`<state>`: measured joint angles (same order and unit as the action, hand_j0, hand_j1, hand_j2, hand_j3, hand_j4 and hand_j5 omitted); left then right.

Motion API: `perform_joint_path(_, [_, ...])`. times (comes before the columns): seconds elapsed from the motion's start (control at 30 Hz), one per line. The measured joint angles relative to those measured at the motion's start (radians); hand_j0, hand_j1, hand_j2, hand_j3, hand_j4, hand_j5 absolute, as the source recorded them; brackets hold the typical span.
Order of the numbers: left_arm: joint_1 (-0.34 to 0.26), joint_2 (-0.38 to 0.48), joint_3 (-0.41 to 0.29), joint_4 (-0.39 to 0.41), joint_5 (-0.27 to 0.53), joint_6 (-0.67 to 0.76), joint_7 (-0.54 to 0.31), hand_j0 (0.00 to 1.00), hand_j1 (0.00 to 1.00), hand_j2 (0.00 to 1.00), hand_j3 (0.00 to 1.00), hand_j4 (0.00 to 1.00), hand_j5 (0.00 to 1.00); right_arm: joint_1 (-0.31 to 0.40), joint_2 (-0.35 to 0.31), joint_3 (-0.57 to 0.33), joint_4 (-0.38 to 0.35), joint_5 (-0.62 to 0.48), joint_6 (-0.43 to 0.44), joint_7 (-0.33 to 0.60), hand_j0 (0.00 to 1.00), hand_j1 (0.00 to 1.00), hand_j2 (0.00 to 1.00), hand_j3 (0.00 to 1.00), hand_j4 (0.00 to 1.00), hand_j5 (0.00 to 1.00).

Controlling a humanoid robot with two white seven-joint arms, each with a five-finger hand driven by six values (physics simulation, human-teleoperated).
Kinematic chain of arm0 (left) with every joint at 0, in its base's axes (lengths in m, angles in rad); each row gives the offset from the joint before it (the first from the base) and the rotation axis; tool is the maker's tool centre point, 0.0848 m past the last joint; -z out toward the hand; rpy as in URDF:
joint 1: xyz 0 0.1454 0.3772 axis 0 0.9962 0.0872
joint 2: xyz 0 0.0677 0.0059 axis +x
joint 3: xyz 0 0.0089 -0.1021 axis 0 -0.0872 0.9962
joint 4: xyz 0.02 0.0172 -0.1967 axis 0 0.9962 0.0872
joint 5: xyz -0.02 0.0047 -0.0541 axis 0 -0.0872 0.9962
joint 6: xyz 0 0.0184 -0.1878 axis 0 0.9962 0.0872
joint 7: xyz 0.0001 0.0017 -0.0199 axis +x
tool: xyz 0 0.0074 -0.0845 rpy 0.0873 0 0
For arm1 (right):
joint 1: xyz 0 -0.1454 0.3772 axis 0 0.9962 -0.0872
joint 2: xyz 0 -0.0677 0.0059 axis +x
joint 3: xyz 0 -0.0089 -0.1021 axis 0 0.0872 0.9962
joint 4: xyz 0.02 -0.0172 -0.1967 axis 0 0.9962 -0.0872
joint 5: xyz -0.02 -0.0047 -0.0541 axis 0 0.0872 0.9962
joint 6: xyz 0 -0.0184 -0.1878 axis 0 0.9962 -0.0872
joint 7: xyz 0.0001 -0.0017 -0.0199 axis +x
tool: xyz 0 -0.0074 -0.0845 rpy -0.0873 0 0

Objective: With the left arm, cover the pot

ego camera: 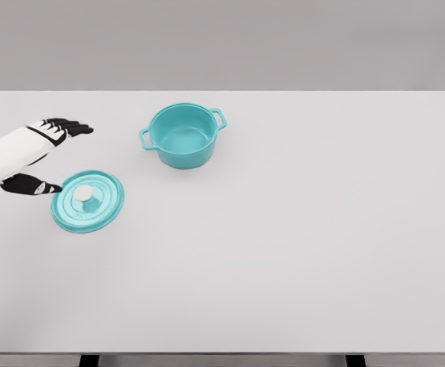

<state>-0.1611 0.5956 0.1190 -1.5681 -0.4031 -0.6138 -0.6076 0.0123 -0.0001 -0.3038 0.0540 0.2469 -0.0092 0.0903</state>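
Note:
A teal pot (183, 136) with two side handles stands uncovered on the white table, left of the middle and toward the back. Its teal lid (88, 200) lies flat on the table to the lower left of the pot, with a pale knob (82, 193) on top. My left hand (50, 157) comes in from the left edge, just left of and above the lid. Its black fingers (71, 127) are spread toward the pot and its thumb (31, 186) points at the lid's left rim. The hand holds nothing.
The white table (322, 245) stretches wide to the right and front of the pot. Its far edge meets a grey wall, and two dark legs show at the bottom edge.

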Motion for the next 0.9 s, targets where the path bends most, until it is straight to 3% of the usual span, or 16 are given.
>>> perform_joint_path(0.07, [0.002,0.002,-0.003,0.000,-0.001,0.000,-0.002,0.98,0.98,0.98,0.98,0.98,0.98,0.000,0.000,0.000,0.000,0.000,0.000,0.000,1.00,1.00,1.00,1.00,1.00,1.00])
perform_joint_path(0.1, [0.003,0.003,-0.004,-0.001,-0.001,0.000,-0.002,0.89,0.89,0.89,0.89,0.89,0.89,0.000,0.000,0.000,0.000,0.000,0.000,0.000,1.00,1.00,1.00,1.00,1.00,1.00])
perform_joint_path(0.2, [0.017,0.005,-0.006,-0.002,-0.003,0.000,-0.003,0.77,0.77,0.77,0.77,0.77,0.77,-0.002,0.000,0.000,0.000,0.000,0.000,0.000,1.00,1.00,1.00,1.00,1.00,1.00])
perform_joint_path(0.43, [0.052,0.008,-0.008,-0.003,-0.013,0.000,-0.004,0.79,0.79,0.79,0.79,0.79,0.79,0.000,0.000,0.000,0.000,0.000,0.000,0.000,1.00,1.00,1.00,1.00,1.00,1.00])
perform_joint_path(0.9, [0.054,0.007,-0.015,-0.008,-0.082,0.000,-0.004,0.80,0.80,0.80,0.80,0.80,0.80,0.000,0.000,0.000,0.000,0.000,0.000,0.000,1.00,1.00,1.00,1.00,1.00,1.00])
